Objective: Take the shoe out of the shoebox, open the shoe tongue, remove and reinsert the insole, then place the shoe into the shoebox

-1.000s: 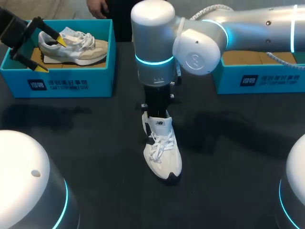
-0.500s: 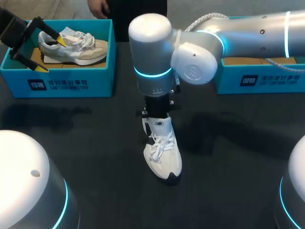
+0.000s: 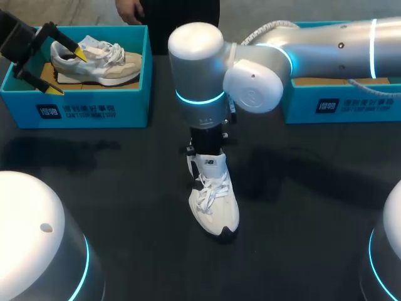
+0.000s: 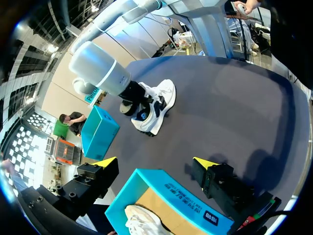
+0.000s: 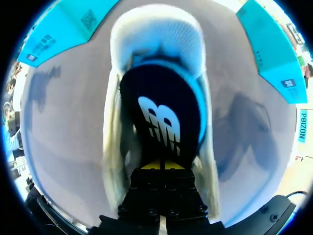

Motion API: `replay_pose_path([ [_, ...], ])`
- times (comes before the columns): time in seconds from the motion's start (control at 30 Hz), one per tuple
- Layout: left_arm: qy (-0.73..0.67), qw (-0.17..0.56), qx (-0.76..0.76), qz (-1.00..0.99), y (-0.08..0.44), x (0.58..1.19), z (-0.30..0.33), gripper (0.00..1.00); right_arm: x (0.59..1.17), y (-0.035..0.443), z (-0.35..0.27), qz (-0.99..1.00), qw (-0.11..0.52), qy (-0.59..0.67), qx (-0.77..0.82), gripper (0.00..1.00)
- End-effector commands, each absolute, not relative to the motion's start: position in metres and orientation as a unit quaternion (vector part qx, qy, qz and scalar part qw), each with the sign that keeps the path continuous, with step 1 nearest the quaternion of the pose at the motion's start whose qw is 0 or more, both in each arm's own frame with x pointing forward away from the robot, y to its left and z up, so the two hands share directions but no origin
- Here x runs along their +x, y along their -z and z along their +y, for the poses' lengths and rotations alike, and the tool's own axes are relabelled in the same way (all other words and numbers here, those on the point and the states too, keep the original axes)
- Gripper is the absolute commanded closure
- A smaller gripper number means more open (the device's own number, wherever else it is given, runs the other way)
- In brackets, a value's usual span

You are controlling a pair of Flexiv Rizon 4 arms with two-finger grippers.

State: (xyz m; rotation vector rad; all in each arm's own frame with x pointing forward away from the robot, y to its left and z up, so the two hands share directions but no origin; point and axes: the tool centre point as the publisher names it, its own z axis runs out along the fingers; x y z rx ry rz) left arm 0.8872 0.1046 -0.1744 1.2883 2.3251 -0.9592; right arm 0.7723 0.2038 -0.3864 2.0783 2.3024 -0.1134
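A white sneaker (image 3: 214,204) with white laces stands on the dark table's middle, toe toward the front edge. My right arm comes in from the right and points straight down, its gripper (image 3: 206,152) sunk into the shoe's heel opening. In the right wrist view this gripper (image 5: 160,165) is shut, its yellow tips together on the heel end of the dark insole (image 5: 161,122) with a white logo. I cannot tell whether the insole is pinched. My left gripper (image 3: 67,71) (image 4: 155,162) hangs open over the left teal shoebox (image 3: 94,108), holding nothing.
The left shoebox (image 4: 166,193) holds a beige sneaker (image 3: 100,59). A second teal shoebox (image 3: 338,103) stands at the back right, partly behind my right arm. The arms' white bases (image 3: 31,238) fill both front corners.
My right arm has shifted slightly left and lowered a little into the shoe. The shoe and my left arm have not moved.
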Motion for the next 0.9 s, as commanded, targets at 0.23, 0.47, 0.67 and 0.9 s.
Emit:
replay_pose_path([
  [0.23, 0.334, 0.157, 0.450, 0.813, 0.174, 0.887, 0.105, 0.00, 0.773, 0.360, 0.196, 0.738, 0.073, 0.021, 0.671, 1.00],
  [0.47, 0.334, 0.157, 0.450, 0.813, 0.174, 0.887, 0.105, 0.00, 0.785, 0.378, 0.200, 0.756, 0.080, 0.031, 0.649, 1.00],
  [0.67, 0.334, 0.157, 0.450, 0.813, 0.174, 0.887, 0.105, 0.00, 0.788, 0.393, 0.204, 0.767, 0.069, 0.035, 0.637, 1.00],
  [0.9, 0.334, 0.157, 0.450, 0.813, 0.174, 0.887, 0.105, 0.00, 0.791, 0.406, 0.208, 0.777, 0.060, 0.020, 0.627, 1.00],
])
